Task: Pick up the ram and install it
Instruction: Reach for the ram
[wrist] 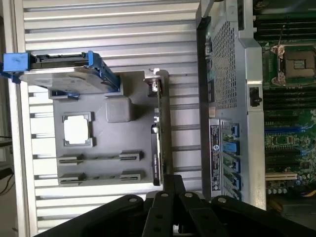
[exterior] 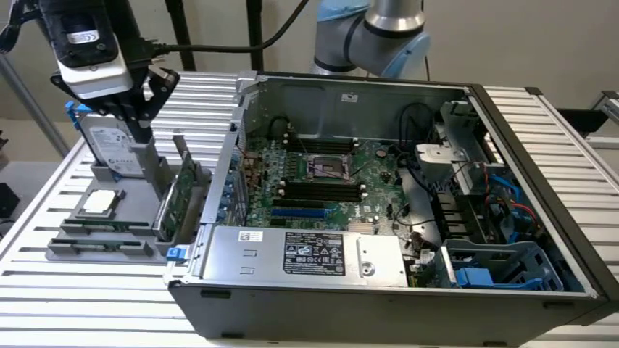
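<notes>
End effector (exterior: 142,135) above the gray holder (exterior: 58,254) — pressed together, pinching nothing.
The ram (exterior: 97,226) sits in a holder slot on the table (exterior: 77,304) — beside the open computer case (exterior: 387,308).

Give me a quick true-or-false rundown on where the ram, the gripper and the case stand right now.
1. The ram sits in the gray holder, outside the computer case. True.
2. The gripper has the ram lifted over the motherboard. False: the gripper is above the holder, close to the hard drive, and the ram lies in its slot in the holder.
3. The case is open, with the motherboard showing. True.
4. The hard drive lies flat on the table. False: it stands on edge in the holder.
5. The holder is inside the case. False: it is on the table, beside the case on the exterior view's left.
</notes>
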You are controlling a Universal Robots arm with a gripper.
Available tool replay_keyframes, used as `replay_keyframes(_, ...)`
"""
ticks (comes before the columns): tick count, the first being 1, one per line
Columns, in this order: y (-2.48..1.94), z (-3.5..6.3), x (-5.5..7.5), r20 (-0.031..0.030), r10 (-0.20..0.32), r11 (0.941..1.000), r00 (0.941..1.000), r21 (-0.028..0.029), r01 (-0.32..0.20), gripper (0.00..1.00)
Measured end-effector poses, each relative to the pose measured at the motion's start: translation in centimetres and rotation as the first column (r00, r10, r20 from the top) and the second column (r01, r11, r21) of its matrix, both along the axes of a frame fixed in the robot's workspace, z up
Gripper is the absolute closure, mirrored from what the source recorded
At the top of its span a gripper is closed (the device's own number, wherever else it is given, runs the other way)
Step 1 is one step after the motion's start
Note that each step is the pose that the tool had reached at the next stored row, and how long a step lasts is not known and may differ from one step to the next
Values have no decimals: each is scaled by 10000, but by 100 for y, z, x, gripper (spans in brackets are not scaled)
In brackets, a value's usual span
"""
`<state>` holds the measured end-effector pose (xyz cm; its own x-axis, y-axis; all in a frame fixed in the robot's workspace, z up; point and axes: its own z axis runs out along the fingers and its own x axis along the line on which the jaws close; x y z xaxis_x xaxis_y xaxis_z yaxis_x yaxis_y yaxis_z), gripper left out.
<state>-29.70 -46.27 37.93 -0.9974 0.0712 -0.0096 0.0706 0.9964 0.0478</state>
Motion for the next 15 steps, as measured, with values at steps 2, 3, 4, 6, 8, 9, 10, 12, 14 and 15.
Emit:
replay_keyframes(2, -9, -17, -92, -19, 0, 10000, 10000, -2, 0, 100)
replay_keyframes(3, -13, -26, -138, -28, 0, 10000, 10000, -2, 0, 100)
replay_keyframes(4, -18, -35, -182, -37, 0, 10000, 10000, -3, 0, 100)
replay_keyframes(6, -26, -55, -273, -56, -1, 10000, 10000, -5, 1, 100)
replay_keyframes(8, -35, -75, -365, -74, 0, 10000, 10000, -7, 0, 100)
replay_keyframes(9, -39, -85, -409, -82, 0, 10000, 10000, -7, 0, 100)
replay_keyframes(10, -43, -96, -456, -91, -1, 10000, 10000, -10, 0, 100)
replay_keyframes(12, -51, -119, -548, -105, -1, 10000, 9999, -12, 1, 100)
replay_keyframes(14, -60, -142, -638, -119, 0, 10000, 9999, -14, 0, 100)
replay_keyframes(15, -64, -154, -681, -126, 0, 10000, 9999, -16, 0, 100)
